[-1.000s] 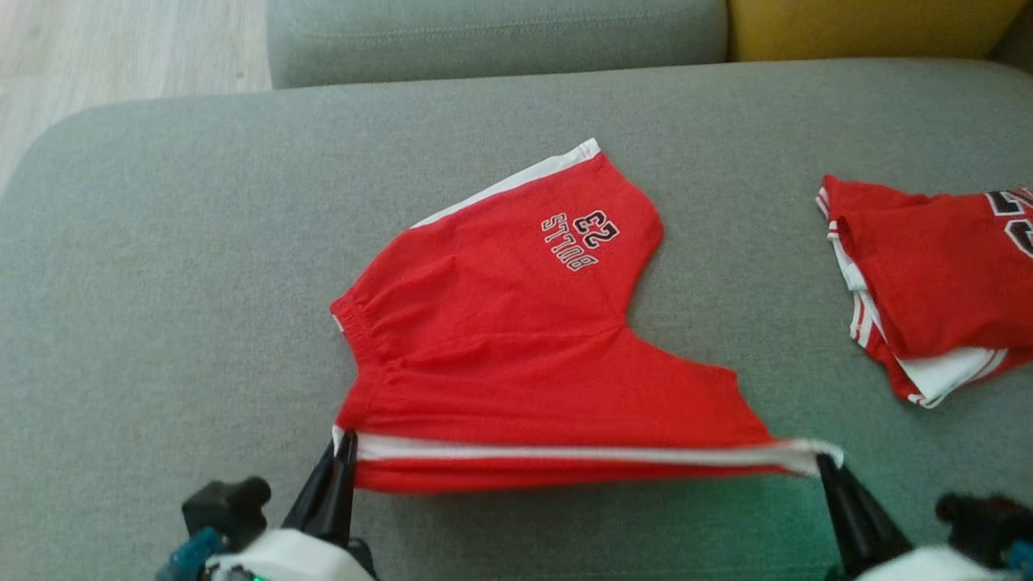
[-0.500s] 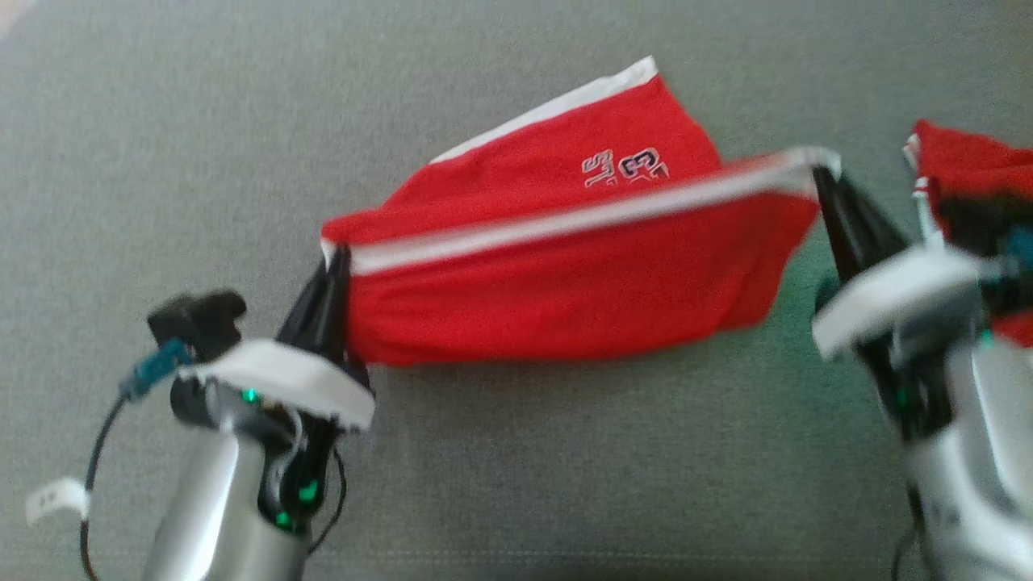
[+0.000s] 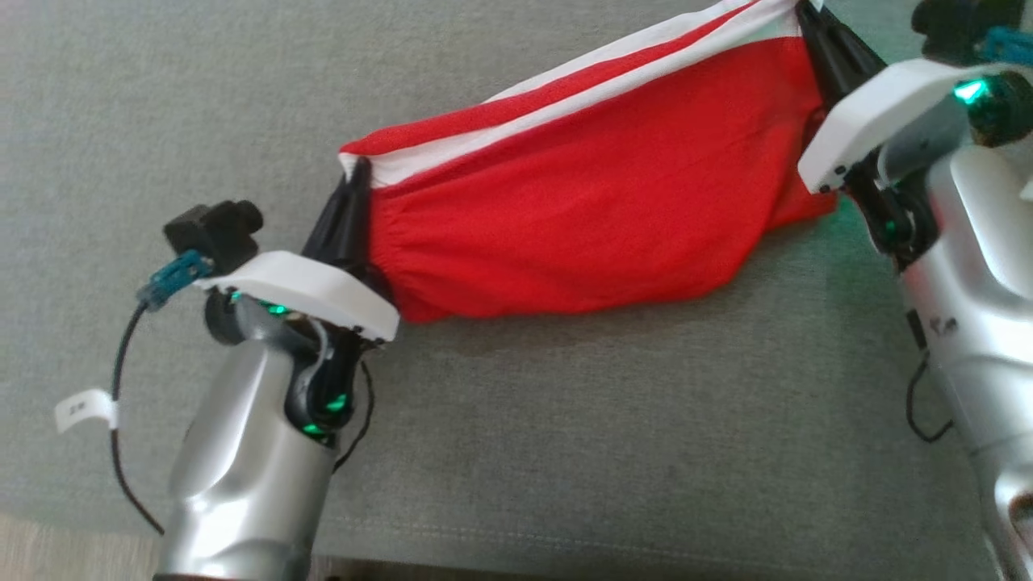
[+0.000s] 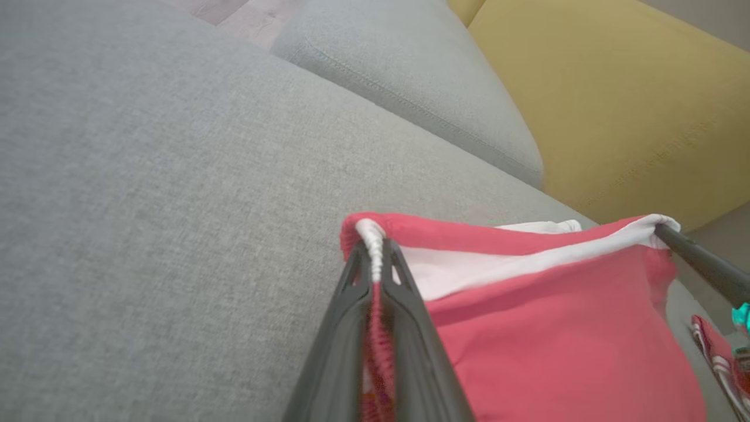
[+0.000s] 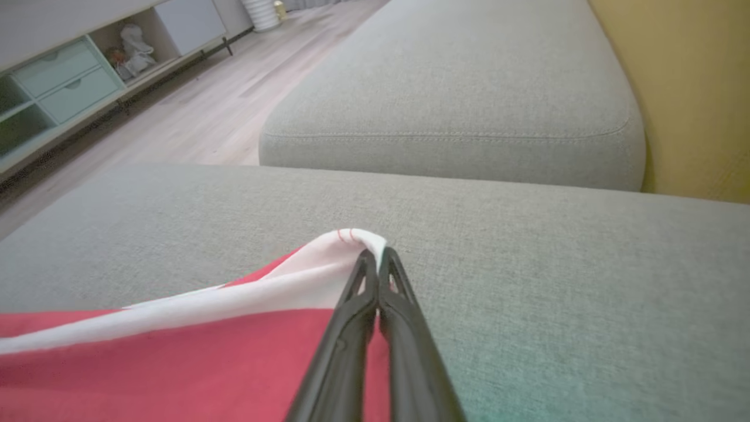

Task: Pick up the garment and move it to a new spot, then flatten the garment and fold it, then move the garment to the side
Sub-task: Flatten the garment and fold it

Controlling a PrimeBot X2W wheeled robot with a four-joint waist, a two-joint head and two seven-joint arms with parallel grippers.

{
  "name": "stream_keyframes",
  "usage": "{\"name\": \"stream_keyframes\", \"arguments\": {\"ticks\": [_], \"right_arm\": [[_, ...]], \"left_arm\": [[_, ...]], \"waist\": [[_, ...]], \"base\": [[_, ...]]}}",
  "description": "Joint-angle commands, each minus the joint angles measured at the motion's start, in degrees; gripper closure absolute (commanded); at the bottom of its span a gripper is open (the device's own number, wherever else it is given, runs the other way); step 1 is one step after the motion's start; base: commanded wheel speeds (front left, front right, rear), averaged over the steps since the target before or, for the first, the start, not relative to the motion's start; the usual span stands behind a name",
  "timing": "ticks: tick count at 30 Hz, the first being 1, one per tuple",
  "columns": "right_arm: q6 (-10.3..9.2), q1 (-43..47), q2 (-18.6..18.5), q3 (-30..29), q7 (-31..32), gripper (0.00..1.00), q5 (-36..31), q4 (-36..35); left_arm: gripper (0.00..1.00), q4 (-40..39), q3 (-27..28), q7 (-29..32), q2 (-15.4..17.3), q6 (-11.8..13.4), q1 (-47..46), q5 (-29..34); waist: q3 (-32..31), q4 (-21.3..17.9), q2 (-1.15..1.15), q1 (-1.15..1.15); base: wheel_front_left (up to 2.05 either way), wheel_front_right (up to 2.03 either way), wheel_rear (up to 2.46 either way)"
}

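Well, the whole job sits on a broad grey upholstered seat (image 3: 565,452), a coarse woven cloth with a stitched seam along its near edge. Beyond it lies a second grey cushion (image 5: 457,105) of the same weave, rounded at the corners, and a mustard-yellow cushion (image 4: 615,105) beside that. Pale wood-plank floor (image 5: 193,117) runs off to a low cabinet (image 5: 58,82) whose pale green drawers are closed. An open cubby (image 5: 136,44) in it holds something whitish, too small to make out.

The garment (image 3: 581,226), soft red jersey shorts with a white side stripe and a gathered elastic waist, hangs stretched between the two arms. Its belly sags towards the seat, and I cannot tell whether it touches. The left gripper (image 3: 359,169) is pinched tight on the waistband corner, and the right gripper (image 3: 805,12) is clamped on the white hem corner. Another red-and-white piece (image 4: 718,357) lies further along the seat.
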Motion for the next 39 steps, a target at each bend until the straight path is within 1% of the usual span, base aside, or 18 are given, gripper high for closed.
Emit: {"name": "stream_keyframes", "arguments": {"ticks": [1,2,3,4,5,6,7,10,14,18,20,21,23,26,30,35,39], "right_arm": [[0.37,-2.1,-0.1,2.3,-1.1,1.0,0.9,0.5],[0.37,-3.1,-0.1,3.5,-2.0,1.0,1.4,1.9],[0.37,-4.0,-0.1,4.5,-2.9,1.0,2.0,3.3],[0.37,-4.7,0.0,5.4,-3.6,0.87,2.6,4.8],[0.37,-5.4,0.2,6.3,-4.5,0.57,3.4,6.0],[0.37,-6.0,0.2,7.2,-5.3,0.02,4.0,7.2],[0.37,-6.5,0.3,8.0,-6.1,0.0,4.5,8.4],[0.37,-7.5,0.7,9.9,-9.1,0.0,6.0,11.2],[0.37,-7.3,1.3,11.5,-14.7,0.0,7.5,12.7],[0.37,-6.1,0.9,12.2,-19.7,0.0,7.6,11.1],[0.37,-5.0,0.3,11.4,-20.8,0.0,6.4,9.1],[0.37,-5.0,0.3,11.4,-20.8,0.0,6.4,9.1],[0.37,-3.3,-0.3,9.5,-21.2,0.0,4.5,6.4],[0.37,1.0,-0.5,4.2,-21.3,0.0,-0.5,0.3],[0.37,9.4,1.5,-3.5,-21.3,0.0,-6.6,-7.7],[0.37,20.1,5.0,-9.6,-20.9,0.0,-12.2,-17.2],[0.37,27.7,7.3,-12.6,-17.5,0.0,-15.6,-24.4]], "left_arm": [[1.0,-0.7,0.4,-1.3,1.0,0.2,-2.4,-1.2],[1.0,0.2,-0.5,-1.8,1.0,0.4,-2.9,-1.5],[0.94,1.0,-1.3,-2.3,1.0,0.4,-3.4,-2.0],[0.73,1.7,-1.9,-2.8,1.0,0.5,-3.8,-2.6],[0.49,2.4,-2.5,-3.3,1.0,0.7,-4.1,-3.0],[0.0,3.1,-3.0,-3.9,1.0,1.0,-4.5,-3.1],[0.0,3.7,-3.5,-4.4,1.0,1.1,-4.9,-3.3],[0.0,5.4,-4.3,-6.3,1.0,1.8,-5.6,-2.6],[0.0,5.4,-3.2,-8.5,1.2,3.2,-4.9,-0.8],[0.0,1.5,-1.2,-9.2,2.3,5.3,-2.3,3.4],[0.0,-2.9,0.7,-9.3,2.7,6.7,-0.4,6.6],[0.0,-2.9,0.7,-9.3,2.7,6.7,-0.4,6.6],[0.0,-7.2,2.5,-9.3,3.0,8.0,2.1,10.0],[0.0,-12.7,4.6,-9.3,3.4,9.0,5.2,14.8],[0.0,-17.5,5.7,-9.3,3.9,9.3,8.1,19.6],[0.0,-20.1,5.4,-9.3,4.8,8.7,10.4,23.6],[0.0,-19.4,4.3,-9.3,5.4,8.0,12.4,25.3]], "waist": [[0.9,1.1,0.0,-0.01],[1.1,1.3,0.0,-0.01],[1.2,1.5,0.0,-0.01],[1.3,1.6,0.0,-0.01],[1.4,1.7,0.0,-0.01],[1.5,1.8,0.0,-0.01],[1.5,1.9,0.0,-0.01],[1.3,1.8,0.0,-0.01],[0.3,0.8,0.0,-0.01],[-1.3,-0.8,0.0,-0.01],[-2.1,-1.6,0.0,-0.01],[-2.1,-1.6,0.0,-0.01],[-3.0,-2.6,0.0,-0.01],[-4.2,-4.0,0.0,-0.01],[-6.0,-5.5,0.0,-0.01],[-8.0,-6.8,0.0,-0.01],[-9.0,-7.6,0.0,-0.01]], "base": [[0.0,0.0,0.0],[0.0,0.0,0.0],[0.0,0.0,0.0],[0.0,0.0,0.0],[0.0,0.0,0.0],[0.0,0.0,0.0],[0.0,0.0,0.0],[0.0,0.0,0.0],[0.0,0.0,0.0],[0.0,0.0,0.0],[0.0,0.0,0.0],[0.0,0.0,0.0],[0.0,0.0,0.0],[0.0,0.0,0.0],[0.0,0.0,0.0],[0.0,0.0,0.0],[0.0,0.0,0.0]]}}
